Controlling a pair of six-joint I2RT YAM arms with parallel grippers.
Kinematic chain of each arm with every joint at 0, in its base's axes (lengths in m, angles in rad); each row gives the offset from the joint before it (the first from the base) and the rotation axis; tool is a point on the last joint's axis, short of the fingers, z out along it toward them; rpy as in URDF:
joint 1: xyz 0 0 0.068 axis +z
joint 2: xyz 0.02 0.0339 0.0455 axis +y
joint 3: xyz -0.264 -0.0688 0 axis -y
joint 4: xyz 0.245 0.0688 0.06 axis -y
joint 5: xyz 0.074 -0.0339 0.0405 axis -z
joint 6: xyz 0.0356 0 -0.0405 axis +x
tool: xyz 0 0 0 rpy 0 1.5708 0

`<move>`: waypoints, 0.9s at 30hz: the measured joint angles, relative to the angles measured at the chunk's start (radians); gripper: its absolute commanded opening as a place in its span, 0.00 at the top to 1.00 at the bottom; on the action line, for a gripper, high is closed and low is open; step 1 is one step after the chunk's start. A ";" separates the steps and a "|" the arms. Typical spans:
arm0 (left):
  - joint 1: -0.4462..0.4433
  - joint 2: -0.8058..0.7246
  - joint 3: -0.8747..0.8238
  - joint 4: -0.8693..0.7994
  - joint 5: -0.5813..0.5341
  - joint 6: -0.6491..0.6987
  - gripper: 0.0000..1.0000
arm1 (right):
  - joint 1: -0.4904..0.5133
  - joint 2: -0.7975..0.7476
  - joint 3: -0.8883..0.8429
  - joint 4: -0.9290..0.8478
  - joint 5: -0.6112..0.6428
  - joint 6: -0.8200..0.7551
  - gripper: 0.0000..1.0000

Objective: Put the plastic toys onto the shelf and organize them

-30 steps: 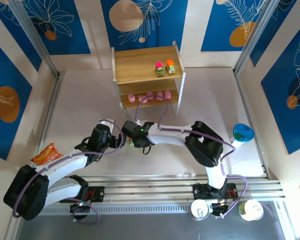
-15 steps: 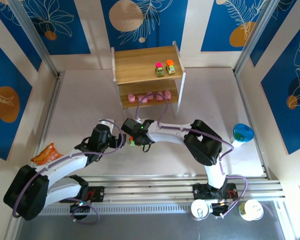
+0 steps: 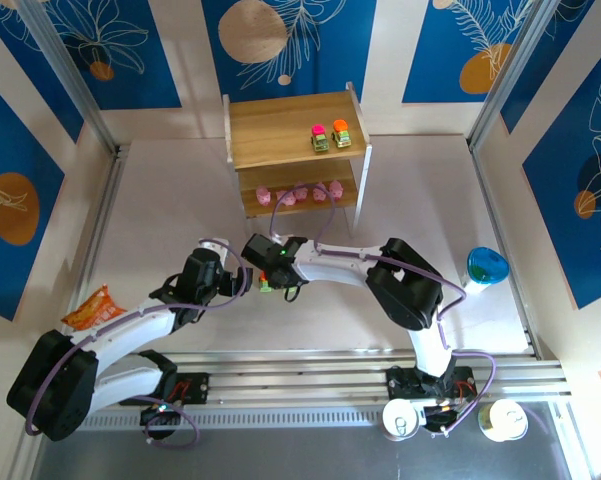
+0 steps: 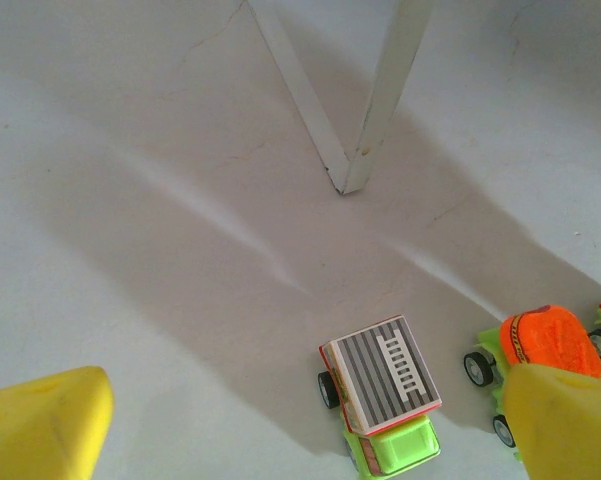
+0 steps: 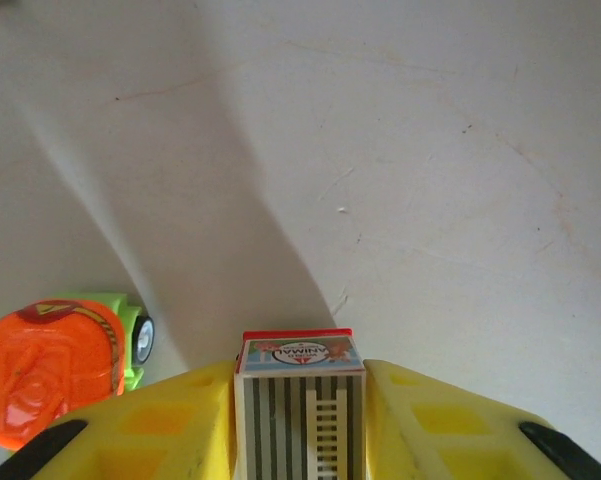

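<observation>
My right gripper point(image 5: 300, 400) is shut on a green truck with a grey striped top point(image 5: 300, 375), low over the white table. An orange-topped truck point(image 5: 50, 380) stands just to its left. My left gripper point(image 4: 310, 420) is open; a grey-topped truck point(image 4: 380, 385) sits on the table between its yellow fingers point(image 4: 40, 425), and an orange-topped one point(image 4: 540, 345) is by the right finger. From above, both grippers meet in front of the shelf point(image 3: 280, 130), right gripper point(image 3: 268, 272) beside left gripper point(image 3: 225, 272). Two trucks point(image 3: 330, 136) stand on the top tier and several pink pigs point(image 3: 300, 192) on the lower tier.
A blue cup point(image 3: 485, 268) stands at the right by the right arm's elbow. An orange snack bag point(image 3: 90, 308) lies at the left beside the left arm. A white shelf leg point(image 4: 365, 150) rises just beyond the trucks. Two cans point(image 3: 402, 420) sit at the near edge.
My right arm has shifted a little to the left and toward the shelf, and its jaws have closed slightly tighter on the truck. The left arm has not moved.
</observation>
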 measured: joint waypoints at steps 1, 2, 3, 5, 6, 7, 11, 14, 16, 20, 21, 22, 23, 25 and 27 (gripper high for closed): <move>0.000 0.000 0.000 0.000 0.000 0.000 0.00 | 0.000 0.002 0.000 -0.001 0.000 -0.002 0.64; 0.000 0.000 0.000 0.000 0.000 0.000 0.00 | 0.000 0.004 0.000 -0.002 0.001 -0.003 0.65; 0.000 0.000 0.000 0.000 0.000 0.000 0.00 | 0.000 0.005 0.000 -0.002 0.003 -0.005 0.67; 0.000 0.000 0.000 0.000 0.000 0.000 0.00 | 0.000 0.005 0.000 -0.002 0.008 -0.009 0.71; 0.000 0.000 0.000 0.000 0.000 0.000 0.00 | 0.000 0.005 0.000 -0.001 0.012 -0.013 0.72; 0.000 0.000 0.000 0.000 0.000 0.000 0.00 | 0.000 0.005 0.000 -0.002 0.015 -0.016 0.74; 0.000 0.000 0.000 0.000 0.000 0.000 0.00 | 0.000 0.003 0.000 -0.006 0.025 -0.022 0.75; 0.000 0.000 0.000 0.000 0.002 0.000 0.00 | 0.001 -0.014 0.000 -0.021 0.038 -0.026 0.76; 0.000 0.000 0.000 0.000 0.009 0.001 0.00 | 0.001 -0.040 -0.002 -0.032 0.046 -0.033 0.76; 0.000 -0.002 0.000 0.004 0.037 0.001 0.00 | 0.004 -0.126 -0.007 -0.055 0.062 -0.049 0.76; 0.000 -0.006 0.000 0.008 0.048 0.002 0.00 | 0.005 -0.149 -0.007 -0.060 0.067 -0.053 0.76; 0.000 -0.011 0.000 0.011 0.057 0.005 0.00 | 0.007 -0.170 -0.007 -0.064 0.070 -0.056 0.76; 0.000 -0.016 0.000 0.019 0.067 0.008 0.00 | 0.008 -0.193 -0.007 -0.072 0.074 -0.061 0.76; -0.001 -0.025 0.000 0.032 0.080 0.012 0.00 | 0.014 -0.227 -0.006 -0.087 0.082 -0.072 0.76; -0.006 -0.033 0.000 0.042 0.087 0.017 0.00 | 0.020 -0.253 0.003 -0.111 0.089 -0.085 0.76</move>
